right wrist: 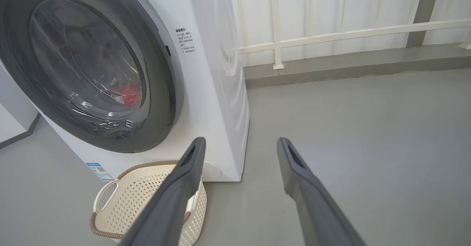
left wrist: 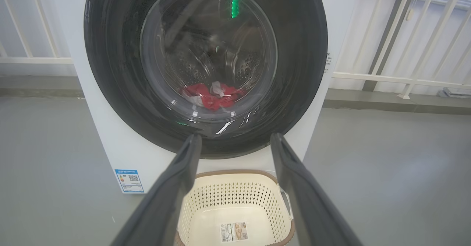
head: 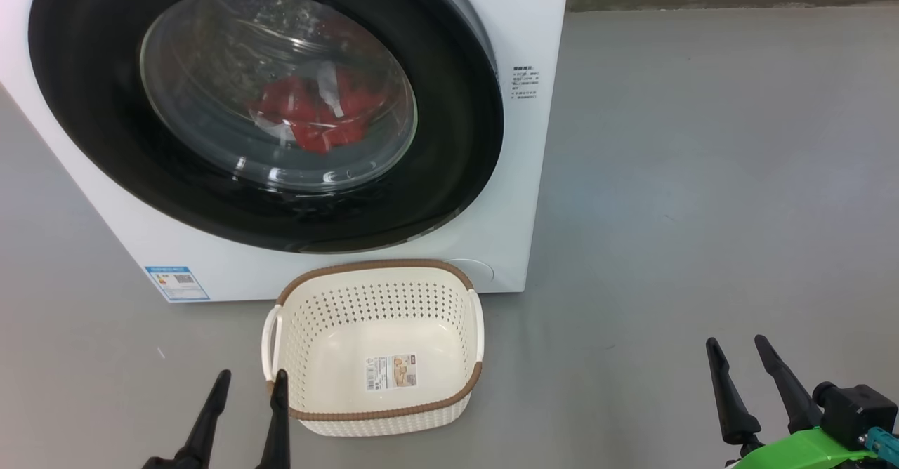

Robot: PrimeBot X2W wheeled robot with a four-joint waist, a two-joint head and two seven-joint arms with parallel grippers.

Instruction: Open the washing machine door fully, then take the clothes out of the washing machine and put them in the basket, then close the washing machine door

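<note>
Glossy black, the wide rim of the washing machine door [head: 84, 97] takes up the upper left of my head view. The door looks shut flat against the white front of the washing machine [head: 523, 195]. Through its bulging glass I see the clothes [head: 312, 114], a red bundle with white patches. They lie low in the steel drum [left wrist: 191, 67], a little right of the window's centre. The basket [head: 379, 267] stands upright on the grey floor [head: 702, 188] just in front of the machine. It sits below the door's lower right part, at the bottom centre of the frame, and a label sticker [head: 391, 372] lies on its bottom. A blue label sticker [head: 175, 283] sits on the machine's front near its base, to the left of the basket. My left end effector [head: 253, 376] rises from the lower left edge with its two dark fingers [head: 211, 413] spread apart and free. The tip of the finger nearer the basket overlaps the basket's near left corner in the picture, and I cannot tell whether it touches. In my left wrist view those fingers frame the basket and the door's lower rim. My right end effector [head: 737, 342] is at the lower right, well apart from the basket, its fingers likewise spread and free over the floor. In my right wrist view the machine stands at the left, the basket at the lower left, and a white railing [right wrist: 331, 36] runs across the top right.
</note>
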